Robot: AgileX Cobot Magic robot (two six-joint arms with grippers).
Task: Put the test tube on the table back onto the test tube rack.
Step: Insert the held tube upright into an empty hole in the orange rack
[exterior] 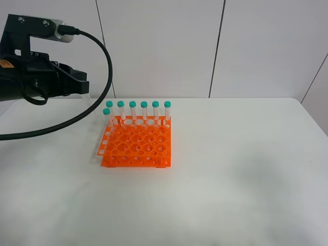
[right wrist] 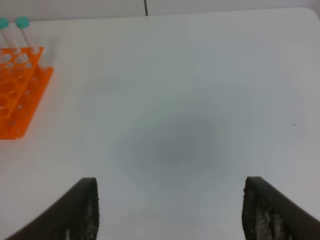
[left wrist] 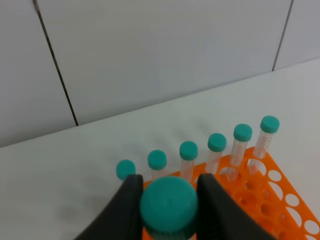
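The left claw [left wrist: 168, 196] was pinched on the test tube [left wrist: 167, 209], its two dark, smooth fingers [left wrist: 127, 210] pressing either side of the teal-green screw cap. A grip up at the cap left the clear body hanging free underneath, which is probably what a drop into a hole calls for. In the exterior view the tube showed only faintly as a pale, graduated sliver under the black arm at the upper left of the frame. It was off the table [exterior: 246, 179] and left of the test tube rack [exterior: 136, 143], not yet over it.

The rack sat at centre-left of that frame: bright orange, glossy moulded plastic, with stacked plates pierced by a grid of round holes. Seven other tubes [exterior: 144, 110] stood upright in it, six along the far row and one just in front at the left end. So the nearest open holes seemed to lie in that second row. All the tubes were slim clear plastic with matching ribbed-looking caps. The table was plain matte white, and pale panelled wall [exterior: 164, 46] rose behind it.

The right claw [right wrist: 170, 200] was spread wide over bare table, gripping nothing and well apart from the rack, apparently kept out of the way.
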